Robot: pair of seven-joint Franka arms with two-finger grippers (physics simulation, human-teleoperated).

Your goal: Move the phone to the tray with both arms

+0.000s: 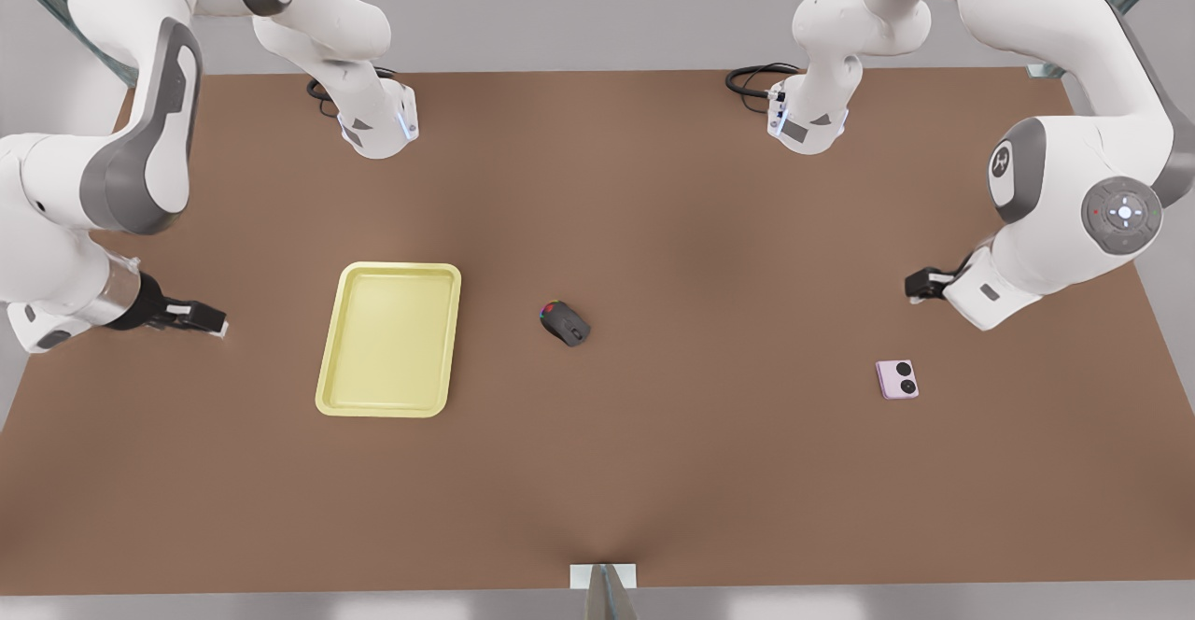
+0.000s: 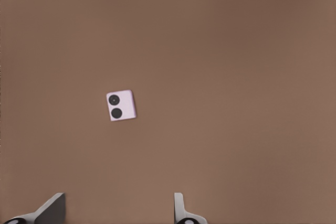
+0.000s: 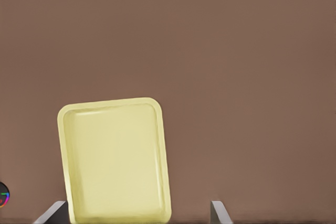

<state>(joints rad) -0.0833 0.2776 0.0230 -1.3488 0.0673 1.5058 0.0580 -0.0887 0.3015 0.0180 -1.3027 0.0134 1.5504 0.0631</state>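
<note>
- Front view: the phone (image 1: 897, 379) lies flat, face down, on the brown worktop (image 1: 672, 471) toward the front view's right edge, well apart from the tray (image 1: 390, 338), which sits toward the front view's left. A computer mouse (image 1: 565, 322) rests between them, near the worktop's middle. My left claw (image 1: 920, 285) hangs near the phone, off to one side of it; my right claw (image 1: 201, 318) hangs near the tray's outer long side. I judge the split makes sense: each arm waits by the thing nearest it, so one can lift and the other receive.
- Left wrist view: the phone (image 2: 122, 105) is ahead of my left claw (image 2: 118, 211), apart from it and untouched. The fingers (image 2: 179, 208) stand wide and released, holding nothing, so the grasp is not yet made. I'd need to descend and centre over the slab, which is thin and may be hard to pinch.
- Right wrist view: the tray (image 3: 114, 158) lies bare beneath my right claw (image 3: 137, 213), whose fingers (image 3: 219, 212) are spread and empty. A sliver of the mouse (image 3: 4, 196) shows at the picture's edge.
</note>
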